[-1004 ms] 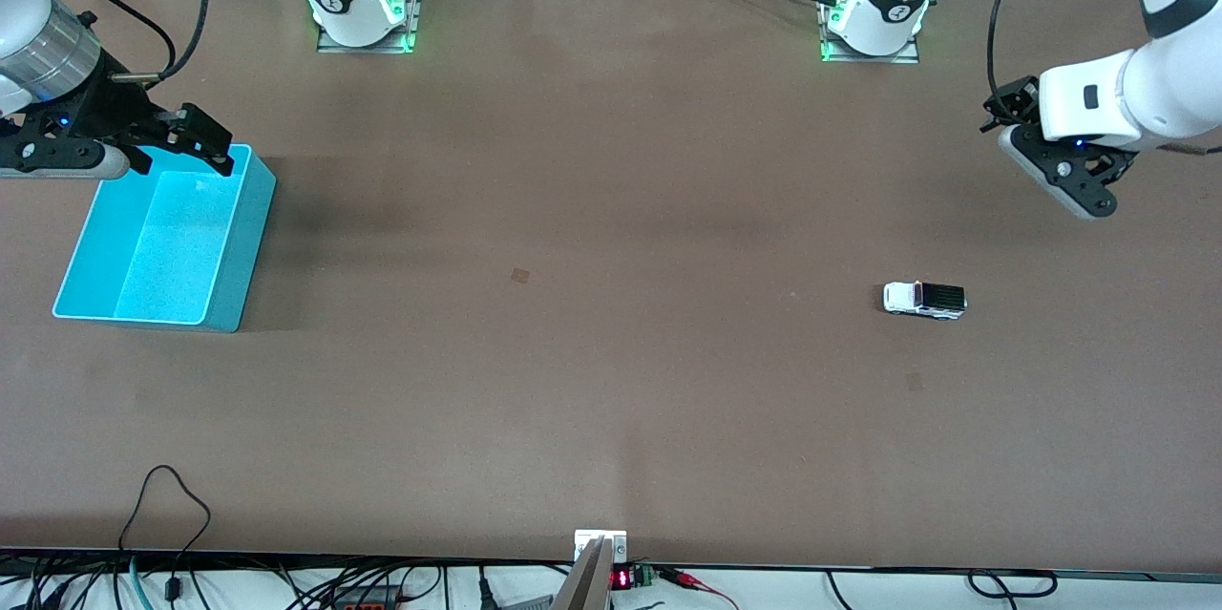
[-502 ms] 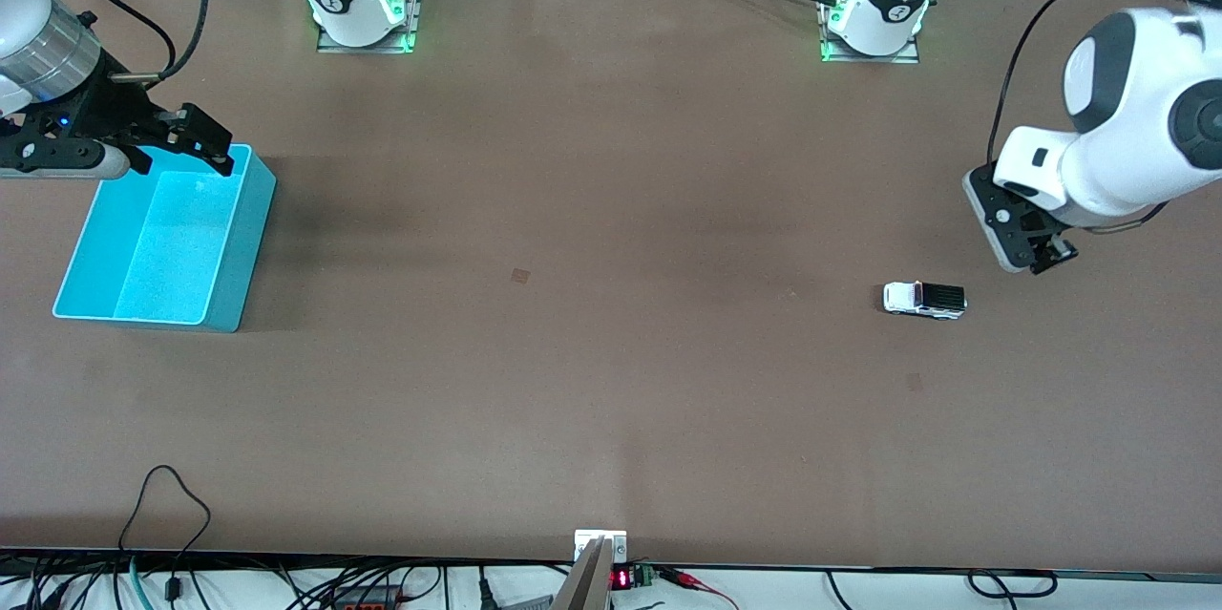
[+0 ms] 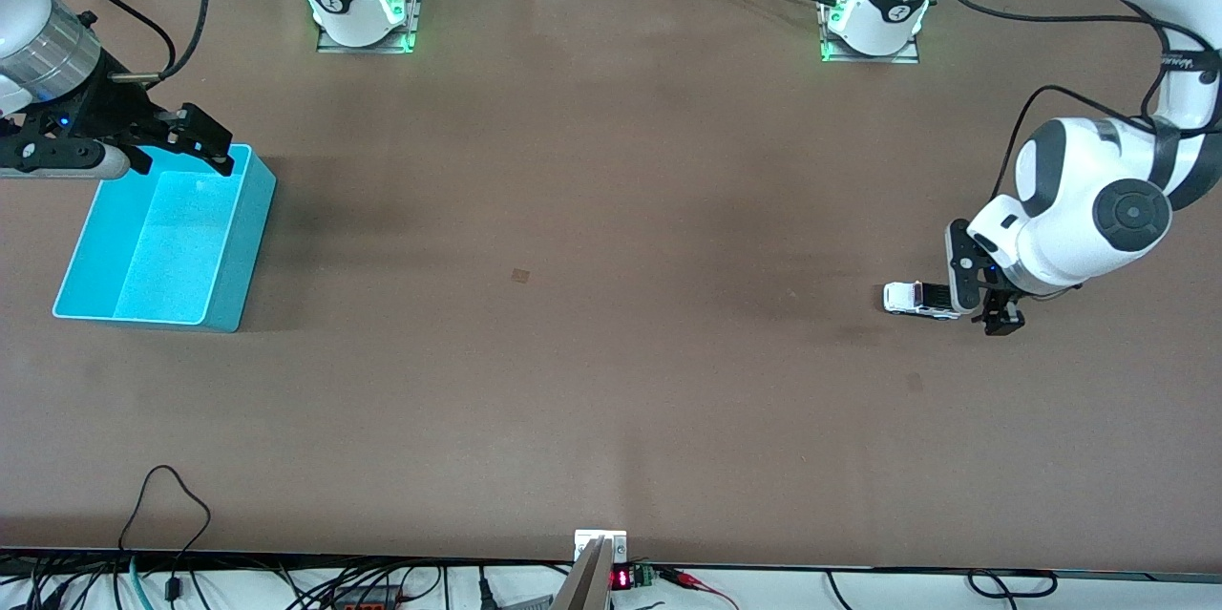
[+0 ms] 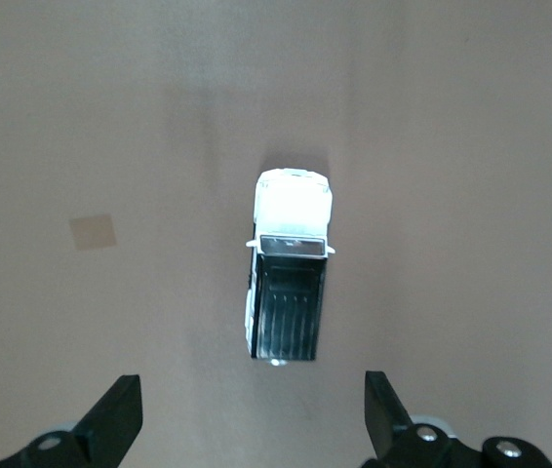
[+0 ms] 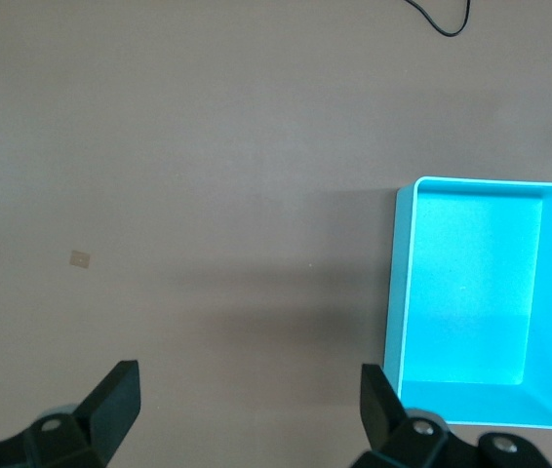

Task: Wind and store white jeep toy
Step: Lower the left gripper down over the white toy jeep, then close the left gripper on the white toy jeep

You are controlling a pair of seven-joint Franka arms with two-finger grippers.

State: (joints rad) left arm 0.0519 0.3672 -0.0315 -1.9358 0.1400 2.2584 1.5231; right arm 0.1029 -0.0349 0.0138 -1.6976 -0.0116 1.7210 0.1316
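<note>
White jeep toy (image 3: 921, 299) sits on the bench toward the left arm's end. Centre your left claw (image 3: 983, 300), wide open and empty, apparently over its black rear. Right claw (image 3: 177, 147) waits, open, over the cyan bin (image 3: 239, 247).

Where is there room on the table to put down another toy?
Lots of room. The widest bare patch lies between the cyan bin and the white jeep toy, and the strip nearer the front camera than both is bare too. It is crowded only at the jeep, where the open left gripper hangs, and at the bin's rim, under the waiting open right gripper.
</note>
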